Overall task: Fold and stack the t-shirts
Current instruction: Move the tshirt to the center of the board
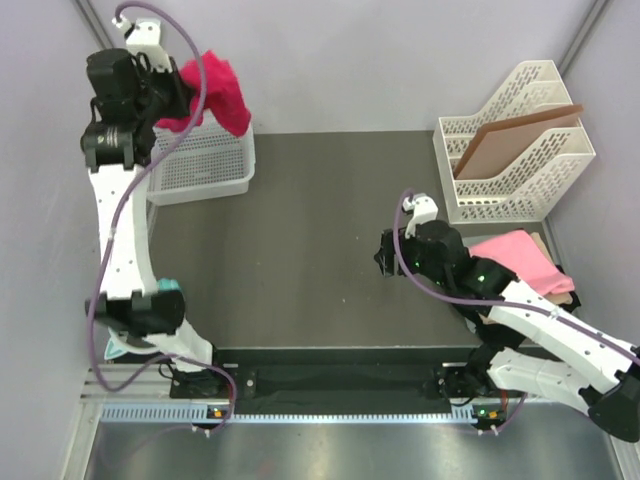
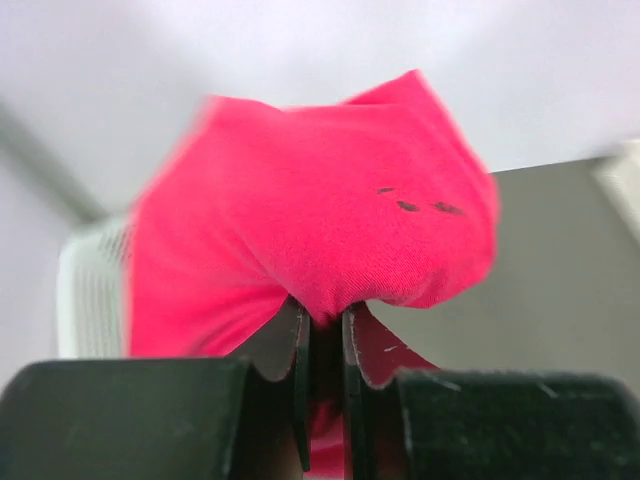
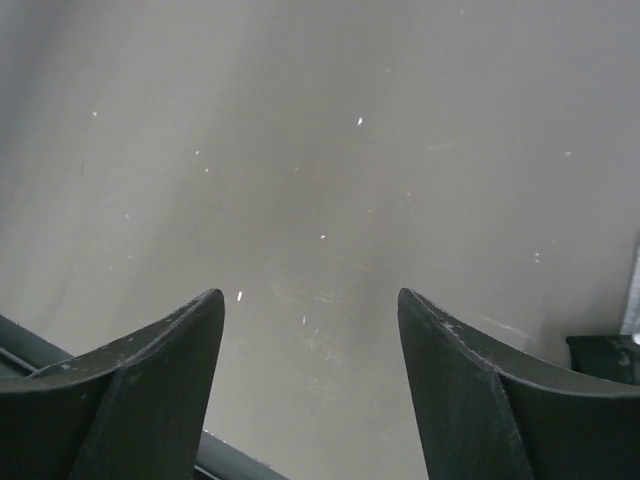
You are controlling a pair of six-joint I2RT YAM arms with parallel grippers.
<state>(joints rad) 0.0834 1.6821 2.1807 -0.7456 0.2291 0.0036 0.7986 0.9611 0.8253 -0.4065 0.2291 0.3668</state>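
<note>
Holding the crimson-pink t-shirt (image 1: 222, 92) up at the far left, my left gripper (image 2: 325, 325) is pinching a bunched fold of the cloth, its 2 fingers drawn nearly together with fabric squeezed between them. The shirt is hanging as a crumpled bundle over the white perforated basket (image 1: 200, 170), which is sitting at the far left corner of the dark table (image 1: 310, 230). I am not able to tell whether the cloth is touching the basket's rim.

Right of centre, my right gripper (image 3: 310, 300) is hovering over the table surface with its 2 fingers spread wide apart, gripping nothing. At the far right corner a white file rack (image 1: 535, 185) is standing with a brown board (image 1: 510, 145) leaning in it. Nearer to me along the right edge, a light pink t-shirt (image 1: 520, 258) is lying on top of a beige t-shirt (image 1: 566, 288), and my right arm is partly covering both.
</note>
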